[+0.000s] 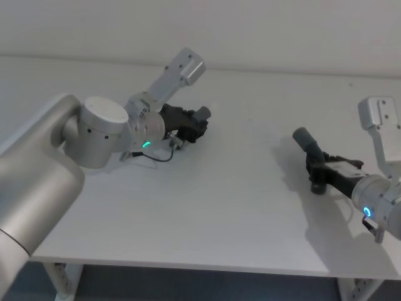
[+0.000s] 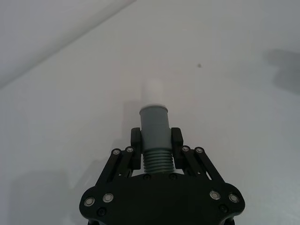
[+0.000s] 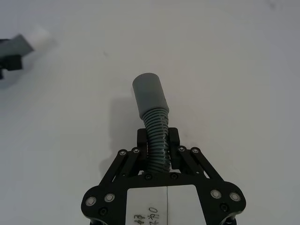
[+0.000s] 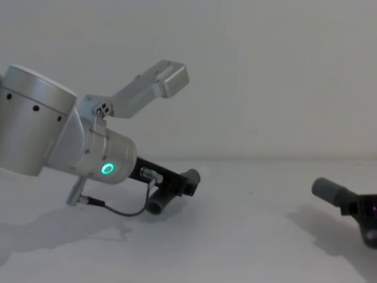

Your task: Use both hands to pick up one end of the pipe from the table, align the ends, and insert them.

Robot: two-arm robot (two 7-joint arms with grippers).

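My left gripper [image 2: 156, 138] is shut on the ribbed part of one grey pipe piece [image 2: 154, 119]. Its whitish narrower end [image 2: 153, 91] points away from the fingers. In the head view this gripper [image 1: 190, 127] and its piece [image 1: 202, 115] sit low over the table [image 1: 238, 200] at the back left. My right gripper [image 3: 158, 140] is shut on the ribbed part of the other pipe piece [image 3: 149, 96], whose wide grey end points forward. It is at the right [image 1: 321, 170], with the piece [image 1: 306, 140] tilted up off the table. The two ends are far apart.
The off-white table runs to a front edge [image 1: 188, 266] close to me. A pale wall [image 4: 265, 71] stands behind it. The left arm's thick silver link fills the near left.
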